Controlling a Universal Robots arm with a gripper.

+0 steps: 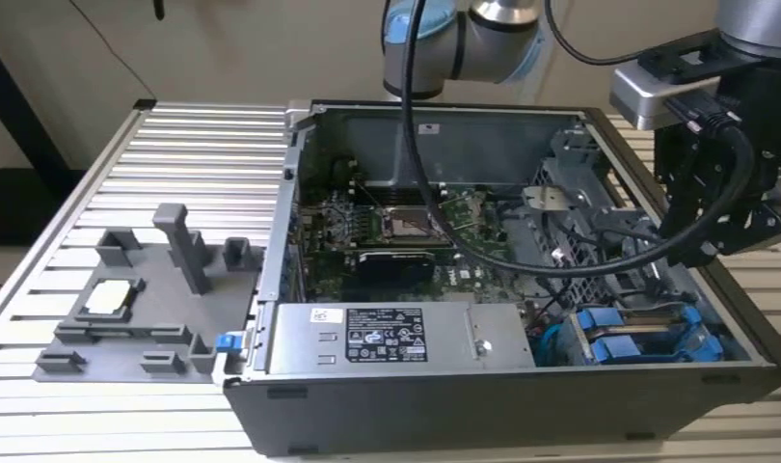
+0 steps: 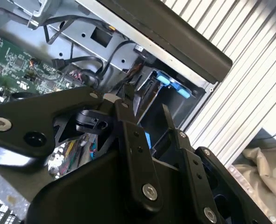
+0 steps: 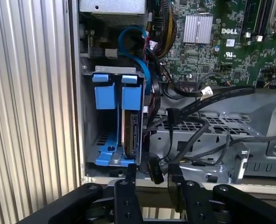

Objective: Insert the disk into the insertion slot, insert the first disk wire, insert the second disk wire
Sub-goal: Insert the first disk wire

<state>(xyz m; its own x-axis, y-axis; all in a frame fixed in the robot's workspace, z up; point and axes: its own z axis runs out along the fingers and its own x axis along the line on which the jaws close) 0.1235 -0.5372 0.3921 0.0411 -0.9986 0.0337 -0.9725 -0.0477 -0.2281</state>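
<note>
Already seated — blue-framed disk (image 3: pixel 130 133), metal insertion slot (image 3: pixel 87 121).

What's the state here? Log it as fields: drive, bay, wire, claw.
drive: silver-grey hard drive in a bright blue plastic frame, standing on edge inside the bay
bay: grey perforated sheet-metal drive cage bay, at the case's corner
wire: black cable connector, hanging loose by the drive's end
claw: black two-fingered claw, open, gripping nothing, close to that connector
</note>
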